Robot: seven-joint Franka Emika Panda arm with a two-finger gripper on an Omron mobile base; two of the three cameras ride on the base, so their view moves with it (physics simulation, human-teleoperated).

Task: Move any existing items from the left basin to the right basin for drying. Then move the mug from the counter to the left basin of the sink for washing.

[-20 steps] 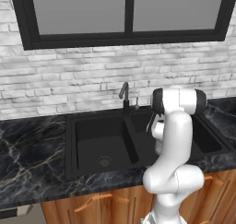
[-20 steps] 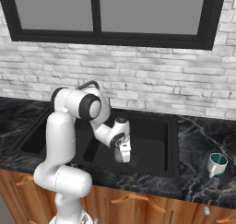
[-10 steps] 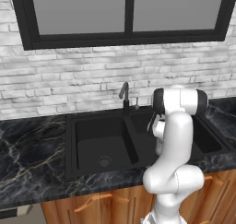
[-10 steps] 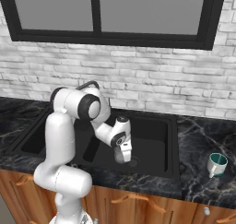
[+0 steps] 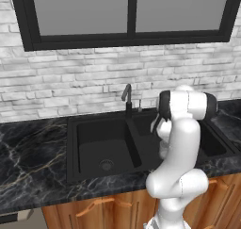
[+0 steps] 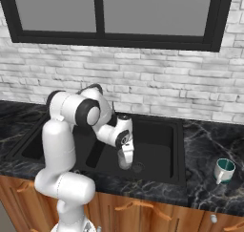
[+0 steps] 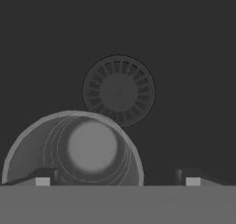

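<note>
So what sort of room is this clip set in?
A rendered home kitchen, by the look of it: a black double sink with a faucet set in a marble counter, under a window in a brick wall.

A dark-framed window tops the white brick wall above wooden cabinets.

wall: whitewashed brick wall at far side | window: black-framed window above, grey panes | cabinets: wooden cabinet fronts near, below | light: even, soft
</note>
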